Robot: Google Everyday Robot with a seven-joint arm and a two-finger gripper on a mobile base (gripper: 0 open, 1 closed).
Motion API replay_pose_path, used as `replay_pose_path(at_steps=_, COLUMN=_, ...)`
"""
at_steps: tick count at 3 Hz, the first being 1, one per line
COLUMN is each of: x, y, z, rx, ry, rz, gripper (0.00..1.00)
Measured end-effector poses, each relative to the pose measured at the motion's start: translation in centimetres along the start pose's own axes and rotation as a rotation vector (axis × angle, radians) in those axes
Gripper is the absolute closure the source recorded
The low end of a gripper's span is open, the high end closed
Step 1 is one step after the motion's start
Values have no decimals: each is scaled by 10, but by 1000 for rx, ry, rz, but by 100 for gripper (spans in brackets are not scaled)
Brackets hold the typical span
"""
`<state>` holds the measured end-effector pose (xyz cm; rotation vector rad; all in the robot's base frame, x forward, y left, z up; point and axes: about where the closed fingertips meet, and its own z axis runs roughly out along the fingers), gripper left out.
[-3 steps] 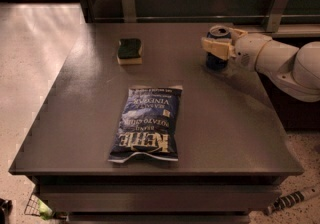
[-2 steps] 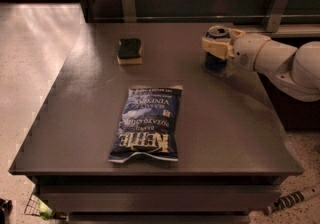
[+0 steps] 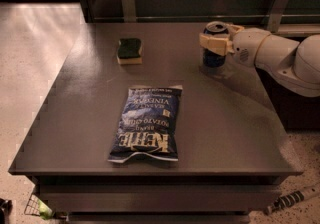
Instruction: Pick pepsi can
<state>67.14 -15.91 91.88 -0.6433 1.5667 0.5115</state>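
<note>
The pepsi can (image 3: pixel 214 59), dark blue with a silver top, is at the back right of the grey table (image 3: pixel 90 118). My gripper (image 3: pixel 215 43) reaches in from the right and is shut on the can's upper part, with a tan finger (image 3: pixel 210 44) across its front. The can's bottom seems to be slightly above the table, with a shadow under it. The white arm (image 3: pixel 280 55) extends off to the right.
A dark blue chip bag (image 3: pixel 147 123) lies flat in the middle of the table. A green and yellow sponge (image 3: pixel 130 50) sits at the back left. A wall rail with metal brackets (image 3: pixel 127 0) runs behind the table. The floor is to the left.
The can and the gripper have risen slightly. The bag and the sponge have not moved.
</note>
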Motion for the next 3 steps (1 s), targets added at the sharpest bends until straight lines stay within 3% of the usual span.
replay_pose_path(at_steps=1, x=-27, y=11, z=-6, rx=-23, ry=-15, rz=-11, gripper=100)
replay_pose_path(at_steps=3, x=-117, y=45, z=-18, rx=-108, ry=-91, rz=-113, gripper=100)
